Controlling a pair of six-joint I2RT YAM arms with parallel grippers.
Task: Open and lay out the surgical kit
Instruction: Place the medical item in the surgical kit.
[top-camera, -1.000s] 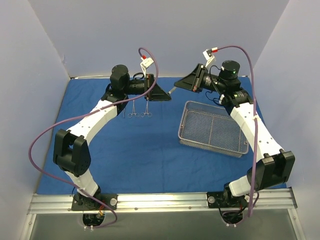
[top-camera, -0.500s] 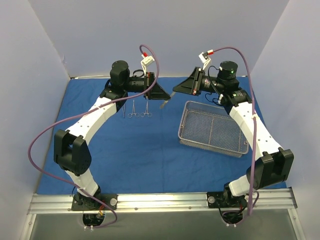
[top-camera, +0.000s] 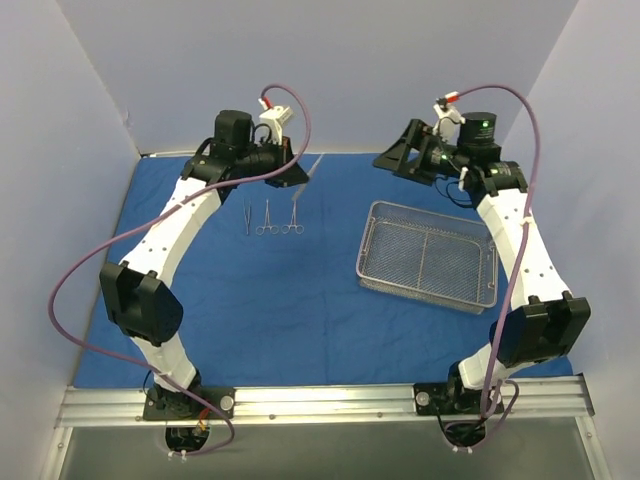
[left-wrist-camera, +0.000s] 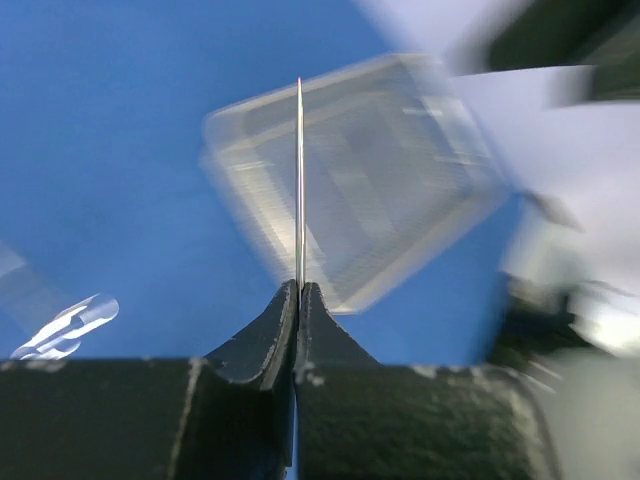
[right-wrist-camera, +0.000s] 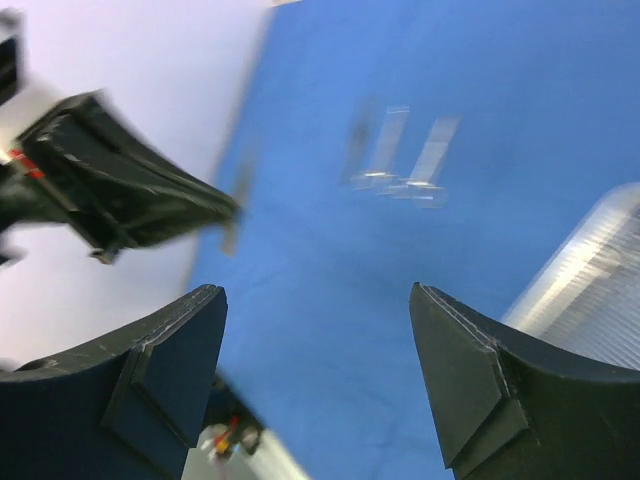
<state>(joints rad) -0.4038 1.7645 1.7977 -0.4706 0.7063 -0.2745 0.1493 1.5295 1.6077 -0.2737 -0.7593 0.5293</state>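
The blue cloth wrap (top-camera: 290, 310) lies spread flat over the table. On it at the right stands the silver wire-mesh tray (top-camera: 428, 258), with nothing showing inside it. Two scissor-handled instruments (top-camera: 268, 220) and a pair of tweezers lie side by side on the cloth at the back left. Above them my left gripper (top-camera: 296, 176) is shut on another thin metal instrument (left-wrist-camera: 299, 180), whose shaft sticks straight out from between the fingertips. My right gripper (top-camera: 384, 160) hangs open and empty above the cloth, behind the tray. In the right wrist view the left gripper (right-wrist-camera: 120, 190) appears blurred.
Pale walls close in the table at the back and both sides. A metal rail (top-camera: 320, 405) carrying the arm bases runs along the near edge. Purple cables (top-camera: 80, 280) loop off both arms.
The right gripper has opened, let go of the thin instrument and pulled back to the right. The left gripper has shut on that instrument and swung left with it.
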